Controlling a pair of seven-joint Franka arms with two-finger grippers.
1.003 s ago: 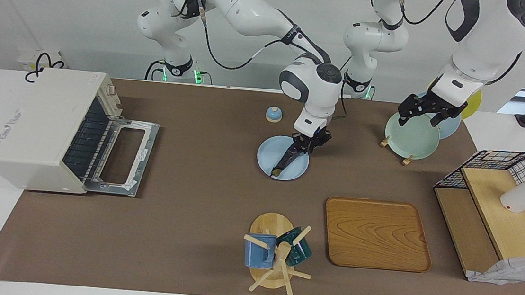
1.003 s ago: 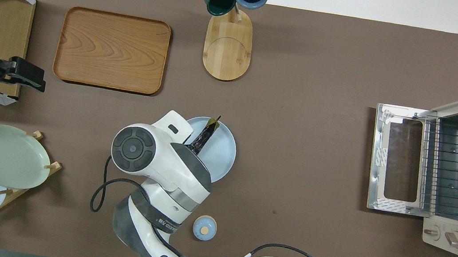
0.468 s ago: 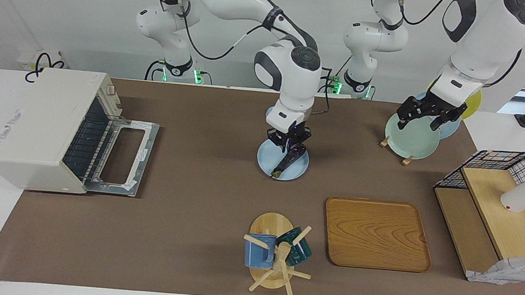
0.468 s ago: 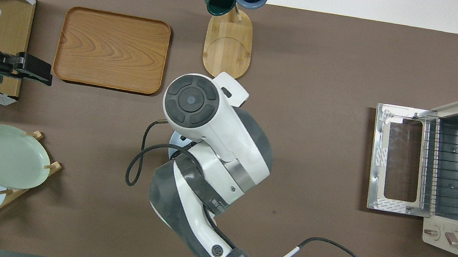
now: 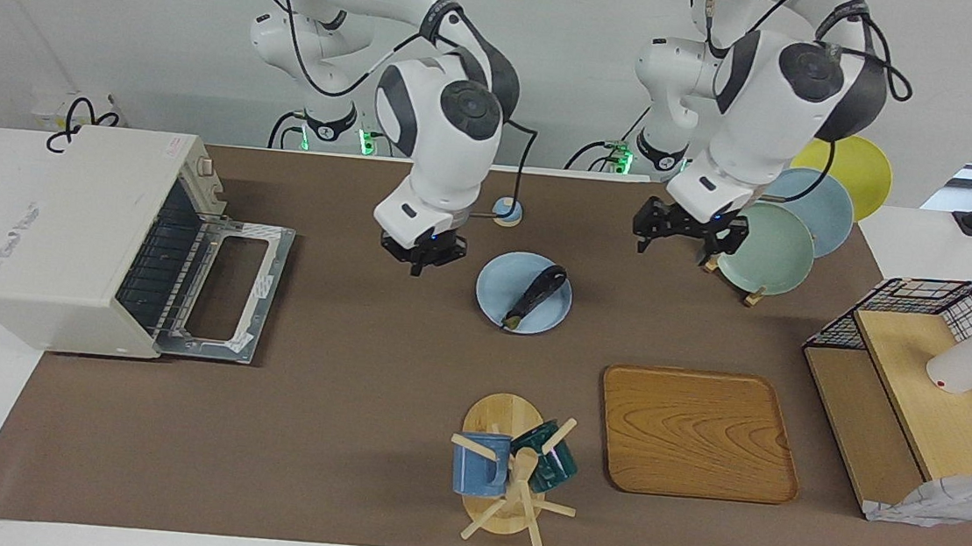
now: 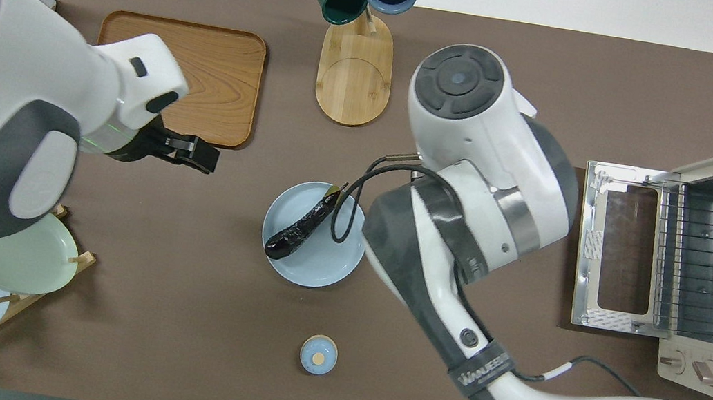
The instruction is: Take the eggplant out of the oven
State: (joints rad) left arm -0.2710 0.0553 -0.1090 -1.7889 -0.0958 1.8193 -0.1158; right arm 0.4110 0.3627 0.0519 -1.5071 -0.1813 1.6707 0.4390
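The dark purple eggplant (image 5: 534, 295) lies free on a light blue plate (image 5: 498, 287) in the middle of the mat; it also shows in the overhead view (image 6: 300, 228) on the plate (image 6: 320, 261). The off-white oven (image 5: 76, 237) stands at the right arm's end with its door (image 5: 225, 285) folded down open and its wire rack (image 6: 696, 262) bare. My right gripper (image 5: 423, 260) hangs open and empty over the mat between the plate and the oven door. My left gripper (image 5: 690, 236) is open and empty over the mat beside the plate rack.
A rack with green, blue and yellow plates (image 5: 774, 250) stands near the left arm's base. A wooden tray (image 5: 696, 432), a mug tree (image 5: 513, 469), a small blue lidded knob (image 5: 507, 211) and a wire-and-wood shelf (image 5: 916, 381) with a white cup (image 5: 971, 359) are on the table.
My right gripper let go of the eggplant on the plate and moved off toward the oven. My left gripper moved from the plate rack toward the middle of the table.
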